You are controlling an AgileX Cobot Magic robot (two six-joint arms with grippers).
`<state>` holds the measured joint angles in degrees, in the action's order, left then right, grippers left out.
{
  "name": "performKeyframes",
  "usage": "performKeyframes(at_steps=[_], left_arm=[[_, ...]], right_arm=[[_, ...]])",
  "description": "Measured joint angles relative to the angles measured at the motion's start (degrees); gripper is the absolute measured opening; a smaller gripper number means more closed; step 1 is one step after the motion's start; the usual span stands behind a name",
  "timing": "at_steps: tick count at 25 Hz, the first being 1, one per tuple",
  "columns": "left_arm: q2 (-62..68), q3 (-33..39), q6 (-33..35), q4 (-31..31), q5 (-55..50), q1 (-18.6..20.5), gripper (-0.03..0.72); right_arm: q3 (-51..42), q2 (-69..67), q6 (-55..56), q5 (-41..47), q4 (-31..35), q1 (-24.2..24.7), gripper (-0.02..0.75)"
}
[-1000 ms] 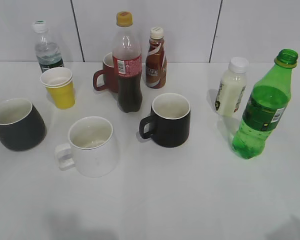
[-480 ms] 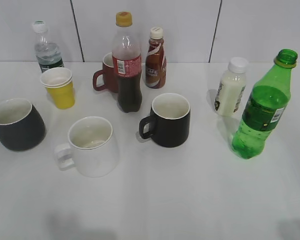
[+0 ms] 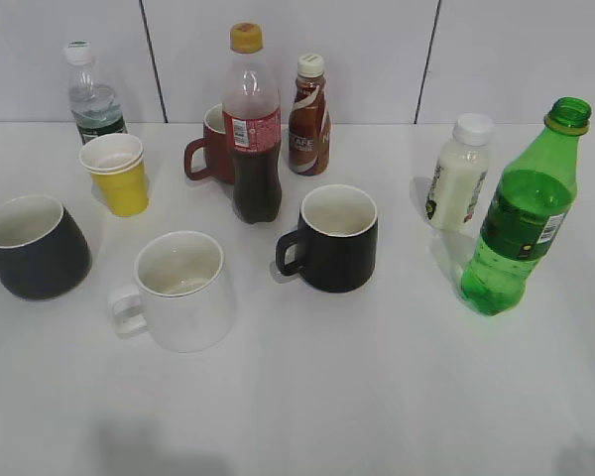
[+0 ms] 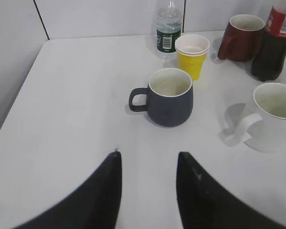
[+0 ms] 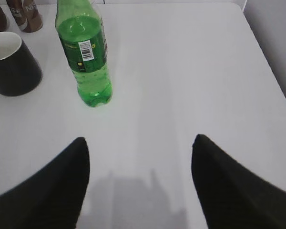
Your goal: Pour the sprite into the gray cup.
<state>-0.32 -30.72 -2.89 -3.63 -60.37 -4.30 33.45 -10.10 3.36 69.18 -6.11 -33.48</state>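
Note:
The sprite [image 3: 521, 223], a tall green bottle with a green cap, stands upright at the right of the table; it also shows in the right wrist view [image 5: 85, 57]. The gray cup [image 3: 32, 248], a rounded charcoal mug with an off-white inside, stands at the far left; in the left wrist view [image 4: 169, 98] its handle points left. My left gripper [image 4: 148, 160] is open and empty, short of the gray cup. My right gripper [image 5: 140, 143] is open and empty, short of the sprite and to its right. Neither gripper shows in the exterior view.
A white mug [image 3: 178, 290], a black mug [image 3: 335, 238], a cola bottle [image 3: 253, 129], a dark red mug [image 3: 213, 147], a coffee bottle [image 3: 308, 117], a yellow cup [image 3: 117, 174], a water bottle [image 3: 91, 94] and a white bottle [image 3: 458, 174] stand on the table.
The objects have not moved. The shadow at the bottom right of the exterior view has shrunk toward the lower edge.

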Motion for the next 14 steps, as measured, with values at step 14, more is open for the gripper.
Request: performKeyframes(at_steps=[14], left_arm=[[0.0,0.0,0.0,0.0,0.0,0.0,0.267]], right_arm=[[0.0,0.0,0.0,0.0,0.0,0.0,0.504]])
